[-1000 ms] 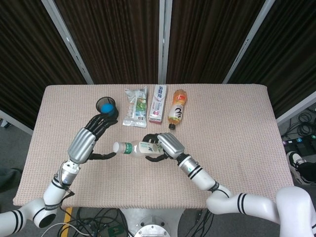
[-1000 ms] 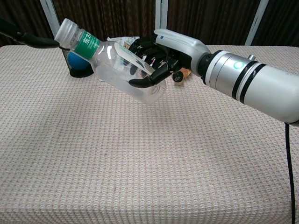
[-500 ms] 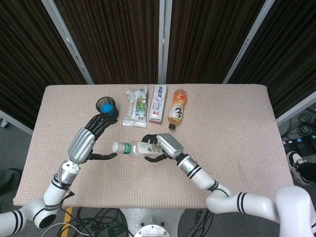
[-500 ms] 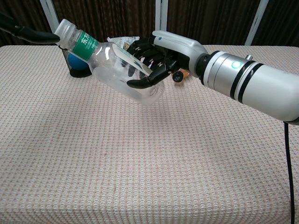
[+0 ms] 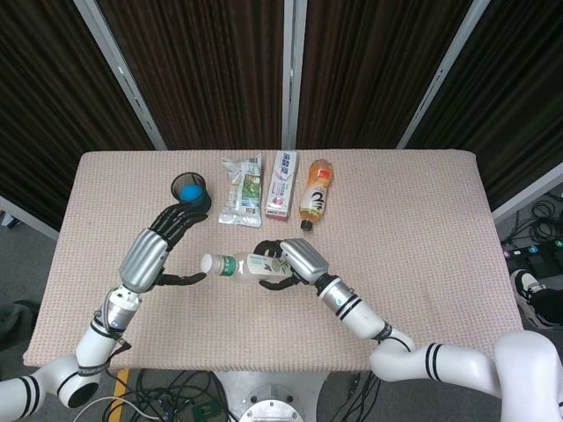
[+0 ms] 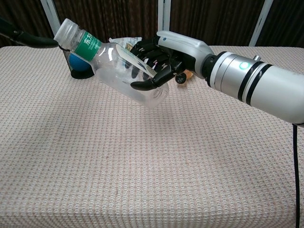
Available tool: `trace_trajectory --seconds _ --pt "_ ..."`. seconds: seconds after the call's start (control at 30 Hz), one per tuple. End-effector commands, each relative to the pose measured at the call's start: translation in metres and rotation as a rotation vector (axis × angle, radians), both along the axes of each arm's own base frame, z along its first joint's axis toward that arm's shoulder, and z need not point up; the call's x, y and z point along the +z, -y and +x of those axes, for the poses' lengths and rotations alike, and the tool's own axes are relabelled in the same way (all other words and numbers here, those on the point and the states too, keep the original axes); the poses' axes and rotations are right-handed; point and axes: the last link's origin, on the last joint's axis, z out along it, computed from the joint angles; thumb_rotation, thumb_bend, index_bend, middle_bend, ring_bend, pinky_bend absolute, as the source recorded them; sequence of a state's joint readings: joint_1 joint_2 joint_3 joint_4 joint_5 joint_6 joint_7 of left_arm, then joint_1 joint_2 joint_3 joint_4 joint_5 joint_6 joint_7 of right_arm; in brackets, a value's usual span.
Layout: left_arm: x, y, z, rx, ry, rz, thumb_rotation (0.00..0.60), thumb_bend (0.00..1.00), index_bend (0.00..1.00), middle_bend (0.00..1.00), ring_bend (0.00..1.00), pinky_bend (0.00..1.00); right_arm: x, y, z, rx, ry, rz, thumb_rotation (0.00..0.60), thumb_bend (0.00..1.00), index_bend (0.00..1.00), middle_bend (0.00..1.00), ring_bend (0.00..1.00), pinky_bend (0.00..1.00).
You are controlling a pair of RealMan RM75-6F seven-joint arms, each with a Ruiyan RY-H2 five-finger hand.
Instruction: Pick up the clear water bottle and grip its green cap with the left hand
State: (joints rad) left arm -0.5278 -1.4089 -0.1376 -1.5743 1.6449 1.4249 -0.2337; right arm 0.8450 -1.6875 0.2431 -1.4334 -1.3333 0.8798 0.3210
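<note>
My right hand [image 5: 296, 259] grips the clear water bottle [image 5: 239, 265] by its lower body and holds it tilted above the table, neck pointing to my left. In the chest view the same right hand [image 6: 164, 57] wraps the bottle [image 6: 121, 69], whose pale cap end [image 6: 66, 31] sits above a green neck band. The left hand [image 5: 164, 239] is spread with nothing in it. Its thumb reaches toward the cap [image 5: 208, 262], and I cannot tell whether it touches. Only a dark fingertip [image 6: 33, 41] of that hand shows in the chest view.
At the back of the woven table mat [image 5: 422, 229] lie a black cup holding a blue ball [image 5: 190, 190], a snack packet [image 5: 241, 191], a toothpaste box [image 5: 282, 184] and an orange drink bottle [image 5: 316, 201]. The left hand's fingers stretch toward the cup.
The bottle and right hand drifted slightly left, then back. The left thumb tip rose a little beside the cap and has dropped again. No grip has changed.
</note>
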Motion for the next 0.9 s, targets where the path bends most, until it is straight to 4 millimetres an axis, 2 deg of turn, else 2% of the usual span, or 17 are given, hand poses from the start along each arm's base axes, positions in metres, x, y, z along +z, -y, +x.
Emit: trace_trajectory --seconds 0.03,0.53,0.67,0.9 --pt "-0.0004 -0.0005 0.0014 -0.003 -0.001 -0.002 0.600 0.03 0.15 0.14 0.08 0.12 -0.0012 0.0001 0.0001 0.000 -0.002 0.005 0.600 0.64 0.78 0.62 0.56 0.60" --pt "0.0006 0.0059 -0.0014 -0.002 0.003 -0.020 0.600 0.03 0.15 0.14 0.08 0.12 0.0003 0.0021 -0.0023 -0.005 0.001 0.005 0.600 0.65 0.78 0.62 0.56 0.60" --pt "-0.0015 0.0046 -0.0050 0.014 -0.014 -0.022 0.600 0.03 0.15 0.14 0.08 0.12 0.0028 0.0012 -0.0026 -0.007 0.014 0.006 0.600 0.65 0.78 0.62 0.56 0.60" --pt "-0.0009 0.0012 -0.0002 0.003 -0.008 0.002 0.600 0.03 0.15 0.14 0.08 0.12 0.0006 -0.0008 -0.0027 0.000 0.002 0.025 0.600 0.65 0.79 0.62 0.56 0.60"
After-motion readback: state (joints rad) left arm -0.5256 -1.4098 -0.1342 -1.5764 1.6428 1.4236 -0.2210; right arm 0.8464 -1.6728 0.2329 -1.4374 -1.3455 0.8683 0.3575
